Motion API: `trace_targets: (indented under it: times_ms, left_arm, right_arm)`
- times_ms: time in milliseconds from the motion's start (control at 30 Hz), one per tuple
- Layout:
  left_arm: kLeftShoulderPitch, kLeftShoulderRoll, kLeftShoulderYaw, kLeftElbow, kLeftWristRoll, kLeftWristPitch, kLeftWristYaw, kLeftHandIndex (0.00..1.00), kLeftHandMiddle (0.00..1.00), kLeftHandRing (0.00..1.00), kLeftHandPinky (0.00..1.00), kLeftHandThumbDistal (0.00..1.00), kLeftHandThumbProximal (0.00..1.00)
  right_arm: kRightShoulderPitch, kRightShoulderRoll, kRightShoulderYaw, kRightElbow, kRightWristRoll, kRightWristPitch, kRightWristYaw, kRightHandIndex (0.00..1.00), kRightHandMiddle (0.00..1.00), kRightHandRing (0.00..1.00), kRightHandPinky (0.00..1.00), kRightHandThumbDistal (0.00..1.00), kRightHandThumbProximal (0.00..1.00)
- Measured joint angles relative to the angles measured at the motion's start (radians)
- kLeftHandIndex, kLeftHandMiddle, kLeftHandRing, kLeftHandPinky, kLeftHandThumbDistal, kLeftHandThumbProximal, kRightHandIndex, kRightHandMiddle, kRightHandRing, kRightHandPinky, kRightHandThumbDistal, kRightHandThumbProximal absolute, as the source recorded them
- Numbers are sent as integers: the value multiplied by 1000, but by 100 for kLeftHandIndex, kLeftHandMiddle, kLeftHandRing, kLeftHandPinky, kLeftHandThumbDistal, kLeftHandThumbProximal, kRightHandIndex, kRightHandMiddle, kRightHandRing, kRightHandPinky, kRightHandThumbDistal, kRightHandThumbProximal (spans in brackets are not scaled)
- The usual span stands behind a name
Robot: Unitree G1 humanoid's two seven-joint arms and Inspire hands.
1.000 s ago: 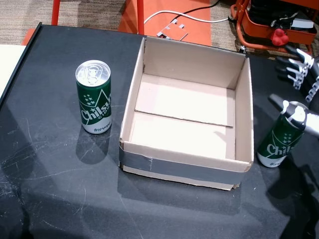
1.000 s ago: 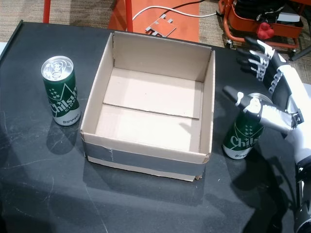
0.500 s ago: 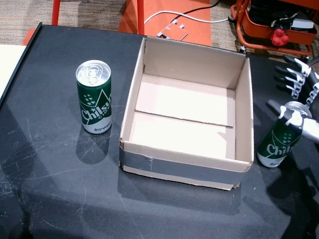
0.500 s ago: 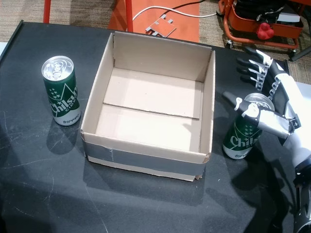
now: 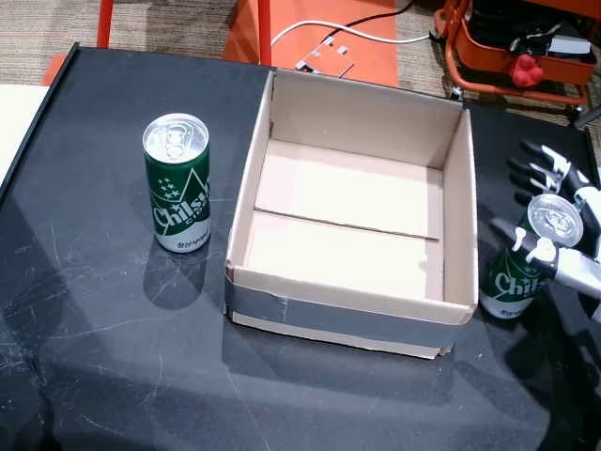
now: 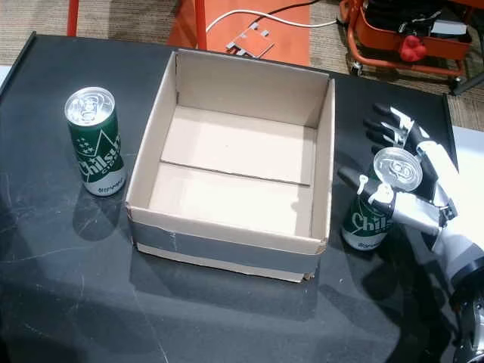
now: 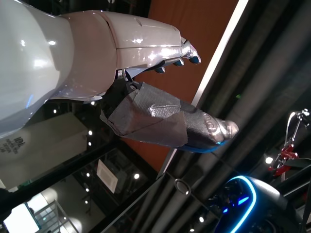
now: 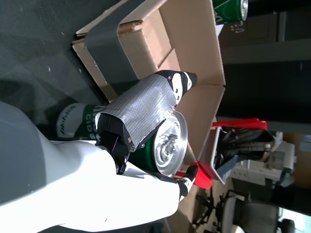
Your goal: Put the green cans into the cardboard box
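1. Cardboard box (image 5: 349, 310), open-topped and upright in the middle of the black table (image 5: 94, 319); grey tape along its 6 o'clock wall, bare floor inside crossed by one flap seam. Seen the same in a head view (image 6: 227, 246).
2. One green can (image 5: 177, 183) upright at 9 o'clock of the box, just beside its wall but apart from it, silver top and pull tab facing up, white lettering on the side. Also in a head view (image 6: 95, 141), and as a small green shape past the far box corner in the right wrist view (image 8: 231, 10).
3. Second green can (image 5: 512, 282) at 3 o'clock of the box, just beside the wall, leaning a little with its silver top toward 1 o'clock; foot on or very near the table, cannot tell which. Shown likewise in a head view (image 6: 364, 223) and the right wrist view (image 8: 167, 143).
4. Right hand (image 5: 568, 240) open round that can near its top: thumb across the side facing the box, dark-tipped fingers (image 6: 386, 125) curling behind at 12 o'clock. Grasp not yet closed in the right wrist view (image 8: 141, 111), taped thumb lying over the can's rim.
5. Left hand (image 7: 146, 73) visible only in the left wrist view, against ceiling and lights; fingers loosely apart, grasping nothing.
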Motion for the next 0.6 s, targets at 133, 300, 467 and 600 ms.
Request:
trace_targets:
  times_ms: [133, 300, 467, 600]
  left_arm:
    - [-5, 0, 3, 8, -5, 14, -7, 96, 96, 100, 100, 74, 59]
    - [-5, 0, 4, 8, -4, 17, -6, 97, 96, 100, 100, 71, 60]
    - [-5, -1, 9, 8, -5, 16, -5, 96, 96, 100, 100, 73, 60]
    - [-5, -4, 11, 10, -7, 17, 0, 97, 96, 100, 100, 75, 60]
  right_arm:
    - [1, 0, 16, 3, -27, 1, -29, 96, 92, 89, 94, 100, 71]
    - [3, -1, 22, 12, -49, 3, -62, 95, 92, 89, 94, 100, 71]
    - [5, -1, 20, 23, -53, 16, -68, 97, 93, 90, 94, 100, 70]
    - [5, -1, 20, 26, -55, 28, -69, 96, 93, 90, 94, 100, 71]
